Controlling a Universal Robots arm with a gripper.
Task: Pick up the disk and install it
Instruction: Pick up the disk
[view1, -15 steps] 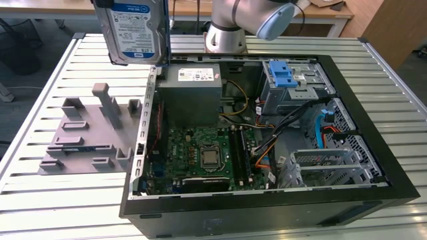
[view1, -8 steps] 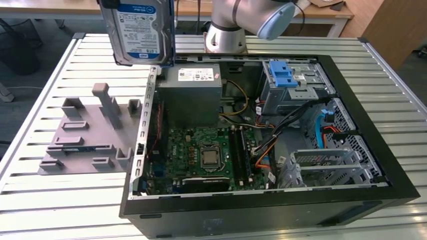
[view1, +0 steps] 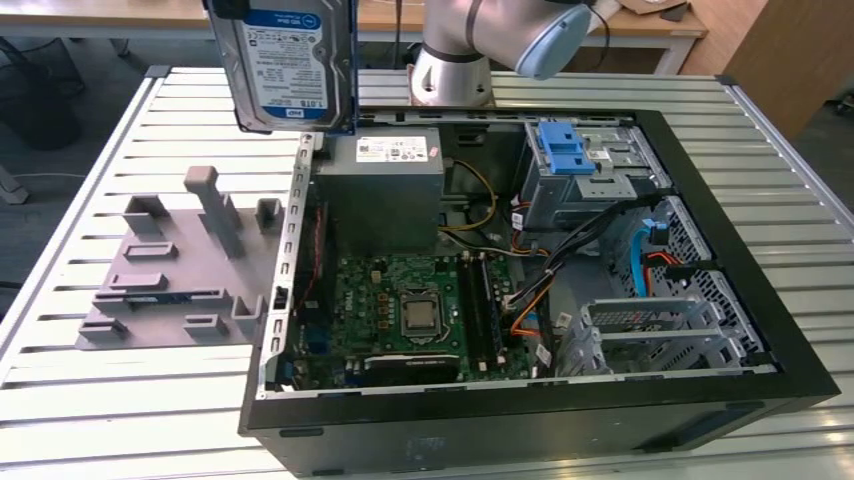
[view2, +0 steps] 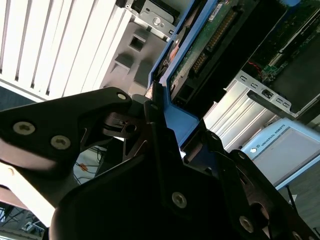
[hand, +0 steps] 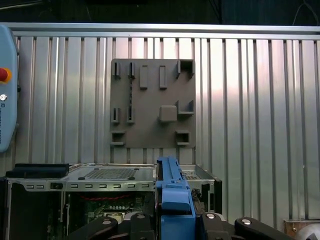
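Holding: tool clamped shut on the disk, fingers on its blue side rails.
Disk: upright, label facing the exterior view, raised off the desk above the far corner of the open computer case, on the exterior view's left.
Fixture plate: grey, flat on the desk, just beside the case, on the exterior view's left.
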